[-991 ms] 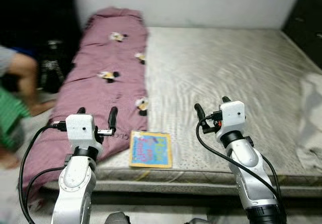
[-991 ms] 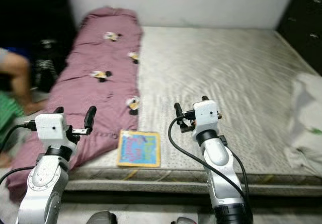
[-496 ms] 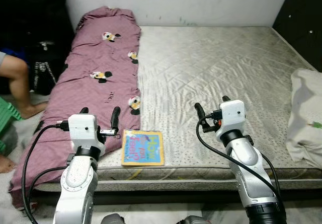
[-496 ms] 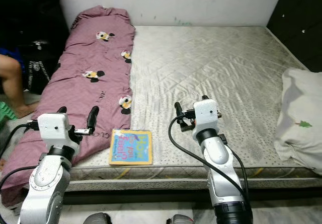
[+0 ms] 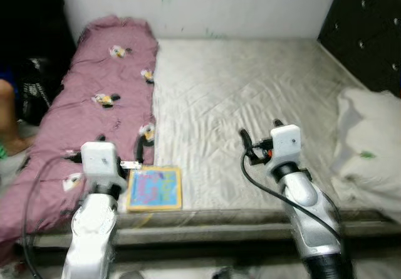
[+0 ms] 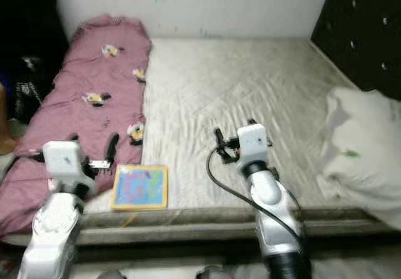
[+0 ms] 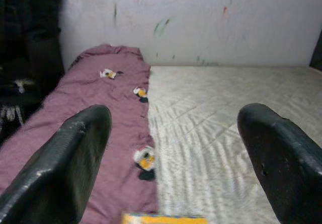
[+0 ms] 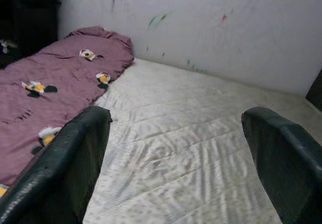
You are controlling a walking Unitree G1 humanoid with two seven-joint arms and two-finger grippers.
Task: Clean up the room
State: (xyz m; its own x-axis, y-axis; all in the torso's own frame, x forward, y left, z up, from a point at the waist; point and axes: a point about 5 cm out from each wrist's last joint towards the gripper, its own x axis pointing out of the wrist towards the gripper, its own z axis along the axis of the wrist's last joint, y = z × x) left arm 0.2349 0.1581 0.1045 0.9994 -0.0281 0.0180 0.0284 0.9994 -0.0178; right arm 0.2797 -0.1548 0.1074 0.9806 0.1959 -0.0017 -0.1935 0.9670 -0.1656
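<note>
A person's leg (image 5: 6, 113) is seen at the far left edge of the left eye view, beside the mauve blanket (image 5: 94, 103) spread along the mattress (image 5: 250, 97). The left gripper (image 7: 171, 158) is held with fingers wide apart above the near edge, just beside a colourful book (image 5: 154, 189) lying flat there. The right gripper (image 8: 176, 158), likewise spread and empty, is raised over bare mattress. A white pillow (image 6: 363, 147) lies at the right, with a dark headboard (image 6: 357, 34) behind.

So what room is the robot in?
Most likely a bedroom. There's a big bare mattress, a purple blanket with cartoon patches along its left side, and a white pillow at the right.
</note>
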